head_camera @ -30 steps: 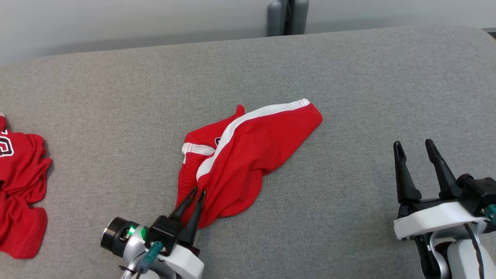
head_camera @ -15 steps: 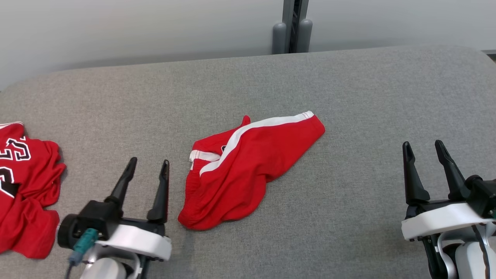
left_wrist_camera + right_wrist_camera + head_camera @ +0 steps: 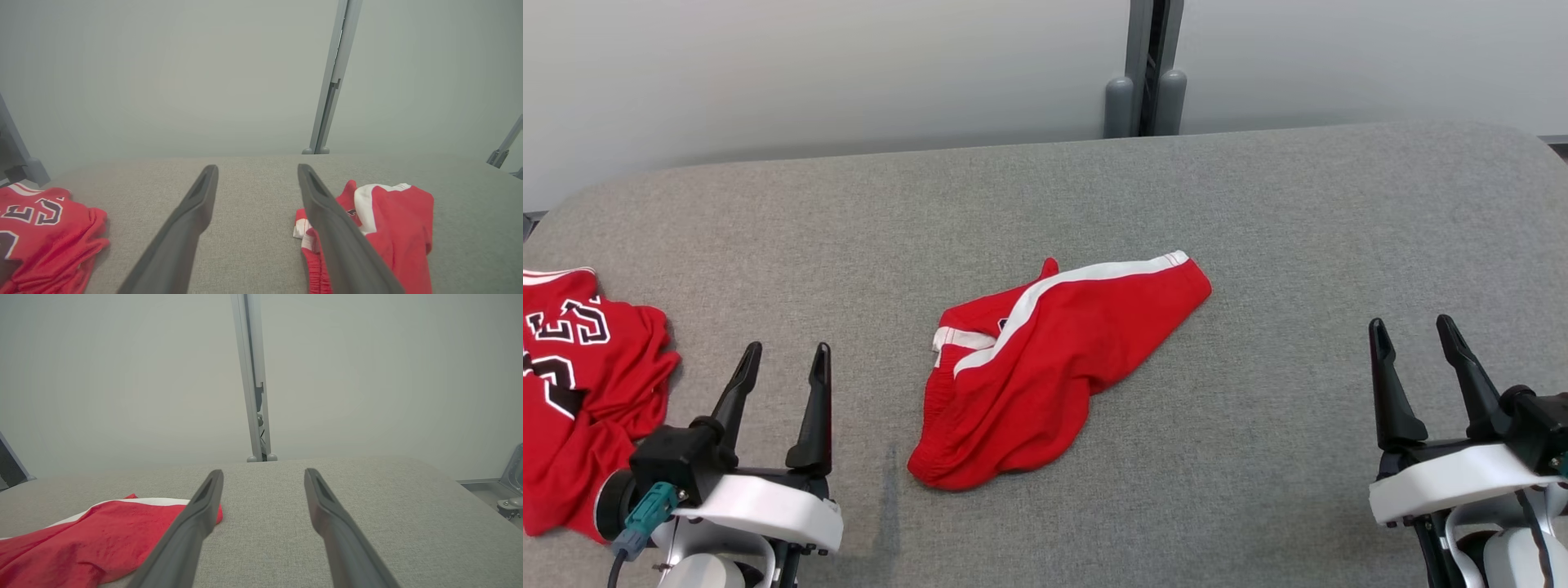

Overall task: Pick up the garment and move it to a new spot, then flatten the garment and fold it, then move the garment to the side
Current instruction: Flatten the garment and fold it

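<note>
The garment [image 3: 1037,367], red shorts with a white side stripe, lies crumpled in the middle of the grey table [image 3: 1045,188]. It also shows in the left wrist view as the garment [image 3: 392,228] to the right of the fingers, and in the right wrist view as the garment [image 3: 94,543] at lower left. My left gripper [image 3: 784,355] stands open at lower left, apart from the cloth, with nothing between its fingers. My right gripper [image 3: 1413,327] stands open at lower right, well clear of the garment.
A second red jersey [image 3: 580,384] with black and white lettering lies bunched at the table's left edge, close to my left arm; the jersey [image 3: 45,228] shows in the left wrist view too. A grey post [image 3: 1147,73] rises behind the table's far edge.
My left gripper let go of the garment's near edge, opened, and drew back to the lower left. The head camera tilted, shifting the whole picture down. The right gripper stayed open.
</note>
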You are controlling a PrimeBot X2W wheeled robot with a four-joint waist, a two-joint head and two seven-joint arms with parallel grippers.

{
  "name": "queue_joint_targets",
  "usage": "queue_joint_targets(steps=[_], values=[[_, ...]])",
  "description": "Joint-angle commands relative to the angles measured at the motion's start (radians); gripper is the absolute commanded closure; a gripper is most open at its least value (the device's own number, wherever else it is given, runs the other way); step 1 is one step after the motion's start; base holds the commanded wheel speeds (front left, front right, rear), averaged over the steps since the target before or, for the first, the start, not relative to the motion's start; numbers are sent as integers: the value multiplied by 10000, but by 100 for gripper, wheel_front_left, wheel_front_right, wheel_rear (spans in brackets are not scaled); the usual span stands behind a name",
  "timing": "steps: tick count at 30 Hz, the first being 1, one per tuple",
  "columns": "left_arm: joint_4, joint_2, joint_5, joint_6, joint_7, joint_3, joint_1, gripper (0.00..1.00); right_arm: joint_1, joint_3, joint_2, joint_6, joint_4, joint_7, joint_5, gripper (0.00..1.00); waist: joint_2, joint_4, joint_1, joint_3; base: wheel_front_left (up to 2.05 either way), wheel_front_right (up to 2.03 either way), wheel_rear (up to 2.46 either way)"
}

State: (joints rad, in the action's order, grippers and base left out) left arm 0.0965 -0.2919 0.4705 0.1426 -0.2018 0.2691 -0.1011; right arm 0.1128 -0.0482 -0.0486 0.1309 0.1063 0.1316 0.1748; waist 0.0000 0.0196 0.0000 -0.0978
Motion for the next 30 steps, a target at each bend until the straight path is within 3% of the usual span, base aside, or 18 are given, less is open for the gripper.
queue_joint_targets(steps=[1,21,25,30], values=[[-49,-31,64,61,30,-11,82,0,-66,6,-51,-3,-49,-41,-13,0,0,9,0,-6,0,0,0],[-49,-30,156,142,95,110,-46,0,141,-117,-51,-3,1,-88,100,0,0,169,0,-51,0,0,0],[-130,30,103,53,115,230,-368,0,769,-151,-123,-3,440,-221,127,0,0,407,0,-376,0,0,0],[-176,217,9,-153,59,529,-956,0,2108,43,-667,-3,1551,-619,626,0,0,994,0,-1098,0,0,0]])
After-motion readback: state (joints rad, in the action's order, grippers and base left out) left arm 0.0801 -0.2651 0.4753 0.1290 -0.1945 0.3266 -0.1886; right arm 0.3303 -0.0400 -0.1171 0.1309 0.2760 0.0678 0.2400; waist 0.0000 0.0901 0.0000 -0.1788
